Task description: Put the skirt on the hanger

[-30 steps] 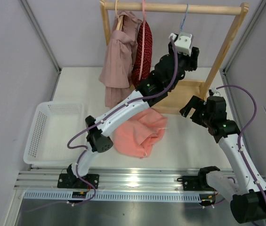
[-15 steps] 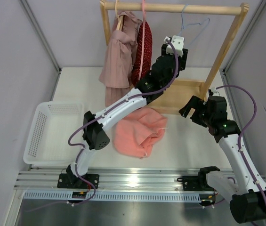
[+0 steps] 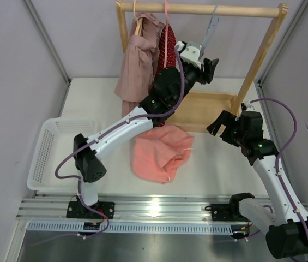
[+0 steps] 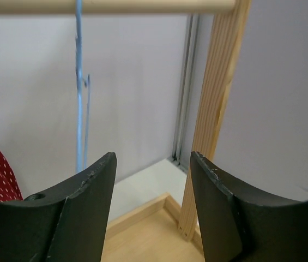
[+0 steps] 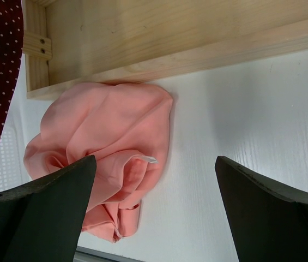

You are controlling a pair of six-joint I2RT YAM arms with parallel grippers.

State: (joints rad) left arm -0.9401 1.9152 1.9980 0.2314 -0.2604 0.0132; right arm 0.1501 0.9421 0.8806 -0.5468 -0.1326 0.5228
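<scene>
2 claws: both released, jaws apart, nothing held in either.
Change, left arm: vs 1 s ago the elbow has swung toward lower left of top view. The left claw [image 3: 212,64] has slid left under the rail [image 3: 241,10].
Change, hanger: 0.5 s ago the hanger [image 3: 211,27] was swung out w/ its frame showing. It now shows nearly edge-on, hook on the rail, upper centre-right.
No change: right arm, skirt & basket [image 3: 35,164] are in the same spots.
Hanger vs left claw: in the wrist view the hanger [image 4: 79,82] is a thin blue line at upper left. It sits beyond the left claw [image 4: 152,161], just left of the frame-left finger, not betw. the jaws. Contact: cannot tell.
Skirt: the skirt [image 3: 162,155] lies crumpled on the desk [image 3: 224,172] at centre of top view. Its far edge is against the rack base [image 3: 211,106], well below the left claw.
Skirt vs right claw: the right claw [image 3: 219,123] is mid-right in top view, apart from the cloth. In its wrist view the skirt [image 5: 104,136] lies left of centre, beyond the right claw [image 5: 154,164], untouched.
Other clothes: the mauve garment [image 3: 137,65] & red dotted garment [image 3: 167,54] hang at upper left of the rail.
</scene>
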